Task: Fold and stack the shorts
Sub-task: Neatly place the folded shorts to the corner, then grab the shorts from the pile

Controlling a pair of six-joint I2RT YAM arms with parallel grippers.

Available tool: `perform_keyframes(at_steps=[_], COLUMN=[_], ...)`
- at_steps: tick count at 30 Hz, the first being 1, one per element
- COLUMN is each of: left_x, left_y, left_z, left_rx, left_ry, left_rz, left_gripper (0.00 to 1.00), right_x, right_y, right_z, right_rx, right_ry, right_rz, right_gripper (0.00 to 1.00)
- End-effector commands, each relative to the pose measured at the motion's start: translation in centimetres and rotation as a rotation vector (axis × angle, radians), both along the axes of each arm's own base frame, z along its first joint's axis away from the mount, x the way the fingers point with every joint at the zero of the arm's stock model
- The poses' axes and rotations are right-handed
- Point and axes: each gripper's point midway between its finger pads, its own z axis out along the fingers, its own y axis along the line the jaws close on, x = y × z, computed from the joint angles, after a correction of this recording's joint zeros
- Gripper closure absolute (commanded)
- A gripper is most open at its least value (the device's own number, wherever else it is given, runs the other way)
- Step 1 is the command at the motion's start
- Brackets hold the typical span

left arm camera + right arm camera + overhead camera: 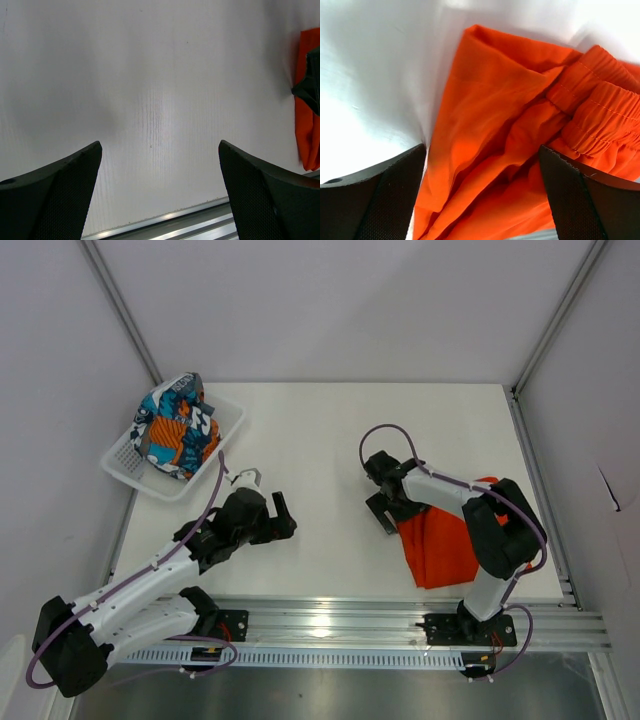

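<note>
The orange shorts (pixel 440 545) lie bunched at the table's (pixel 320 440) right side, the right gripper (pixel 384 513) spread wide over their left edge holding nothing, the left gripper (pixel 284 515) equally agape above tabletop, the patterned shorts (pixel 175 425) heaped in the white basket (pixel 125 466).

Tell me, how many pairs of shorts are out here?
2. The orange shorts lie on the table at the right; the patterned shorts sit bunched in the white basket at far left. Others could hide beneath them.
</note>
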Motion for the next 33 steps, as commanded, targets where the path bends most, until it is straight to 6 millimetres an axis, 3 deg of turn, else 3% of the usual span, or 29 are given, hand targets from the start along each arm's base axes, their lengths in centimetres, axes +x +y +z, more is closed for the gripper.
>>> perform_keyframes(at_steps=[1,5,8,11,14,16,18,19,20,21,22,23,25,26,28,29,30,31,33], left_x=[0.7,0.8,1.4,2.7,3.8,4.9,6.2,6.7,7.7,8.2,9.0,9.6,11.2,11.6,13.3,13.8,14.3,15.1,16.8], left_y=[-0.5,0.0,0.2,1.6,3.5,4.7,7.0,7.7,9.7,10.7,11.8,14.1,16.0,18.7,20.6,22.5,23.3,24.8,25.8], left_z=[2.2,3.5,5.3,7.5,8.2,10.7,12.1,13.2,14.4,14.2,16.2,16.4,17.8,17.7,17.4,17.8,17.5,15.6,15.1], left_rx=[-0.034,-0.020,-0.031,-0.012,0.007,-0.004,-0.004,-0.020,-0.031,-0.027,-0.042,-0.041,-0.042,-0.032,-0.035,-0.027,-0.022,-0.021,-0.049], left_ry=[-0.047,-0.068,-0.098,-0.101,-0.080,-0.112,-0.120,-0.136,-0.155,-0.136,-0.170,-0.166,-0.187,-0.184,-0.175,-0.179,-0.166,-0.101,-0.079], left_rz=[-0.011,-0.006,0.003,0.066,0.125,0.181,0.273,0.298,0.370,0.401,0.438,0.508,0.557,0.639,0.696,0.759,0.793,0.852,0.869], left_gripper=[0.01,0.01,0.01,0.01,0.01,0.01,0.01,0.01,0.01,0.01,0.01,0.01,0.01,0.01,0.01,0.01,0.01,0.01,0.01], right_x=[-0.4,-0.8,0.6,3.1,5.5,6.1,6.8,6.7,6.4,6.7,6.8,7.3,7.2,7.0,6.7,6.9,6.3,6.5,5.7], right_y=[-2.0,-4.0,-2.9,0.2,2.8,4.1,5.2,4.8,4.5,4.8,5.2,5.5,5.6,6.1,6.5,7.2,7.8,7.7,7.7], right_z=[1.2,1.3,3.2,7.4,13.1,16.5,17.7,17.9,16.1,15.5,15.0,14.5,13.2,12.8,12.7,13.7,13.0,13.4,12.5], right_rx=[-0.025,-0.074,-0.005,0.138,0.262,0.365,0.502,0.553,0.607,0.638,0.666,0.685,0.668,0.669,0.690,0.741,0.754,0.761,0.756], right_ry=[-0.013,0.004,-0.088,-0.246,-0.471,-0.594,-0.695,-0.722,-0.688,-0.661,-0.634,-0.633,-0.649,-0.680,-0.721,-0.763,-0.768,-0.813,-0.818], right_rz=[-0.075,-0.115,-0.111,-0.080,-0.102,-0.123,-0.226,-0.311,-0.397,-0.371,-0.359,-0.362,-0.359,-0.326,-0.328,-0.318,-0.289,-0.302,-0.293], right_gripper=[0.05,0.04,0.02,0.01,0.01,0.01,0.01,0.01,0.01,0.01,0.01,0.01,0.01,0.01,0.00,0.01,0.01,0.01,0.01])
